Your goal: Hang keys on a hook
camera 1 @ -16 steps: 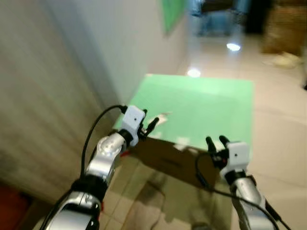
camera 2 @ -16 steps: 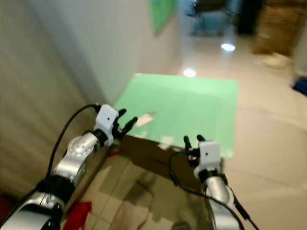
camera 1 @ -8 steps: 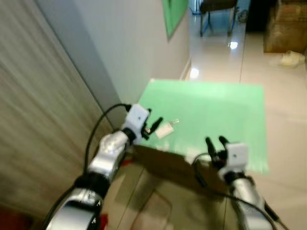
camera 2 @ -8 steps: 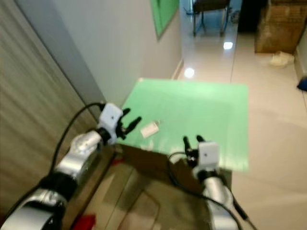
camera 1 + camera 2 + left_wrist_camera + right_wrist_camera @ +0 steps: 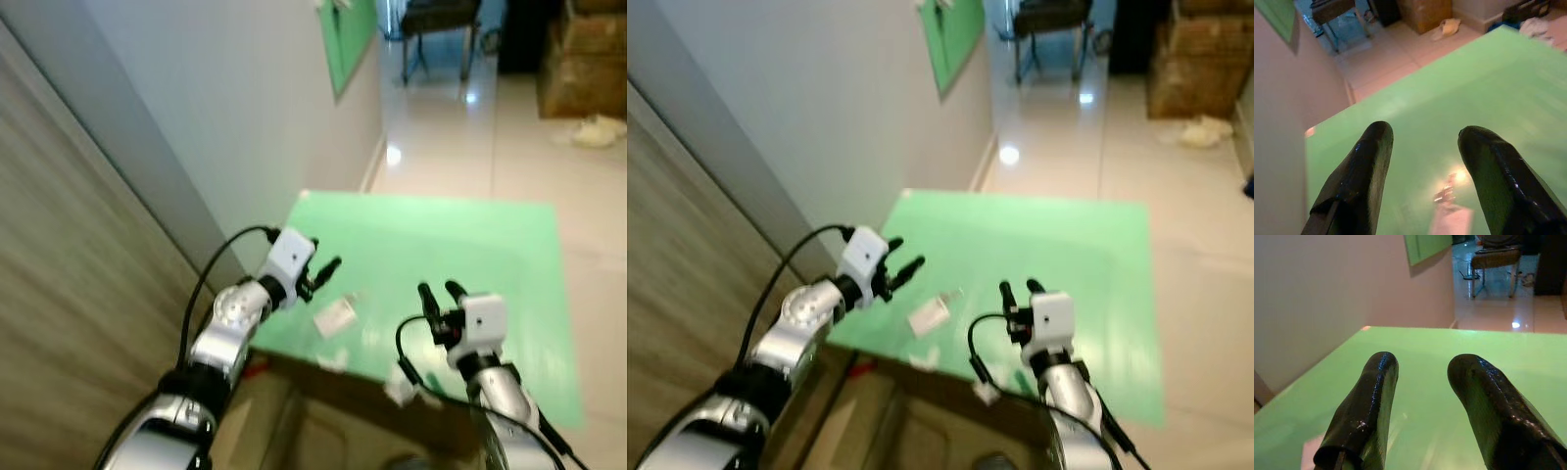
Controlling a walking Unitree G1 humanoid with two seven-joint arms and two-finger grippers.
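Keys (image 5: 336, 315) on green table (image 5: 490, 245), wall (image 5: 245, 108) beside

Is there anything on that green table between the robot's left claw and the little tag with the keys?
Nothing visible. The left gripper hovers open well above the keys, which lie on the bare green table with only tabletop between them.

Light: dim, uneven indoor light.
Glare: white spots lay on the glossy beige floor tiles (image 5: 470, 98) toward 12 o'clock.
Blur: head views were smeared, worst at the ribbed grey-brown wall panel (image 5: 69, 323) at 9 o'clock.
Focus: the black glossy fingers (image 5: 1366, 406) looked soft, with small highlights.
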